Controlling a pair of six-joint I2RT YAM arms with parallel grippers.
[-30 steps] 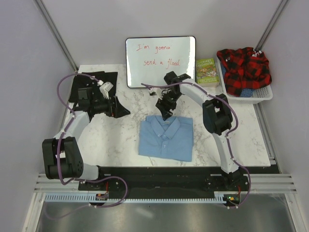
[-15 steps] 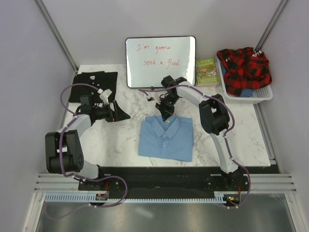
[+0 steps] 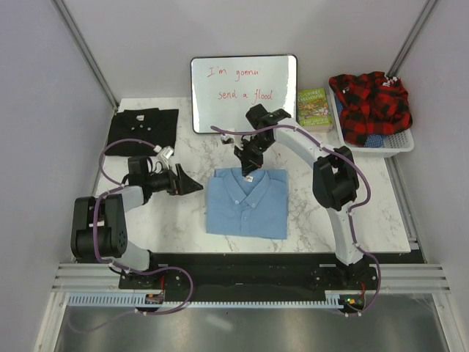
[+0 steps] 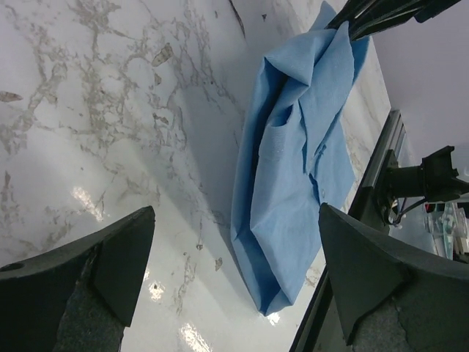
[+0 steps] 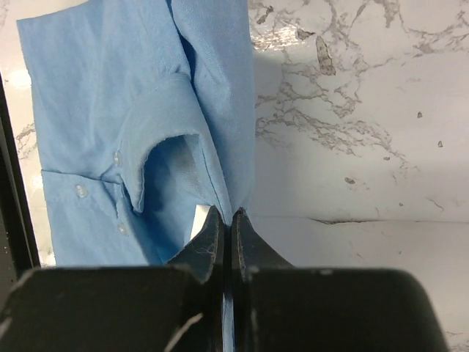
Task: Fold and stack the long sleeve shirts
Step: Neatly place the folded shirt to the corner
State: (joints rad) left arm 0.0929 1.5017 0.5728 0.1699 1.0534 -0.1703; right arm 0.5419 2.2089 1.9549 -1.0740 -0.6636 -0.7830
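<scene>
Right end effector (image 3: 248,163) pinched closed on the far collar edge of the folded light blue collared cloth shirt (image 3: 247,203). The shirt lies flat on the white marble surface (image 3: 183,220), on the end effector's near side. Left end effector (image 3: 187,182) gaping, empty, with the shirt just to its right. Black cloth shirt (image 3: 142,129) folded well behind it. Fingers hide the exact pinch point.

Shirt (image 3: 245,203) mid-table, second shirt (image 3: 143,128) back left, whiteboard (image 3: 244,92) behind, basket (image 3: 388,149) right

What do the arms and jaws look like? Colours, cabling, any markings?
The two arms are alike. The left arm and right arm have light grey links between bulky black joint housings. A purple cable runs loosely along each arm in open loops. The jaws are matte black wedges tapering to narrow tips. No markings are legible.
</scene>
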